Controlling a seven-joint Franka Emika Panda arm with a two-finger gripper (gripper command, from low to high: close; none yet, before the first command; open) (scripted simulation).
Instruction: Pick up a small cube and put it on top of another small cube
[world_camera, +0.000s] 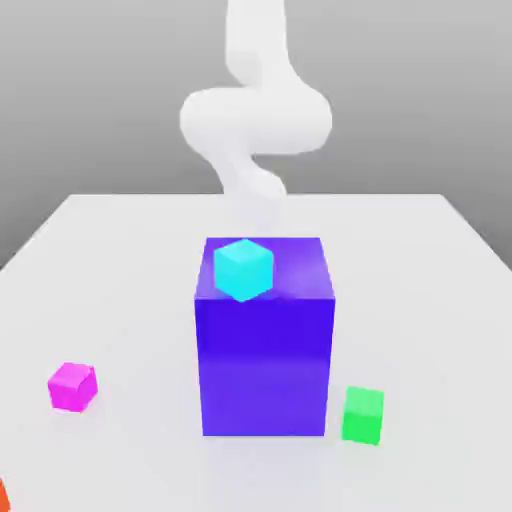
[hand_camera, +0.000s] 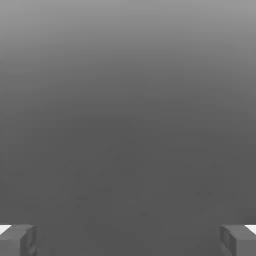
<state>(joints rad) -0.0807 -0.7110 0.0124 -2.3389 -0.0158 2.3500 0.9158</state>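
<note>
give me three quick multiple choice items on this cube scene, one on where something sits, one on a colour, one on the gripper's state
1. Where is the cyan cube?
A. on top of the big blue block
B. on the table beside the green cube
C. on the magenta cube

2. What colour is the small cube on the table towards the exterior view's left?
A. yellow
B. magenta
C. white

3. How does the gripper stand?
A. shut on the green cube
B. shut on nothing
C. open, holding nothing

Answers:
1. A, it rests on the block's top face.
2. B, the magenta cube lies left of the block, the green cube right.
3. C, in the hand view the fingertips sit far apart with nothing between.
</note>
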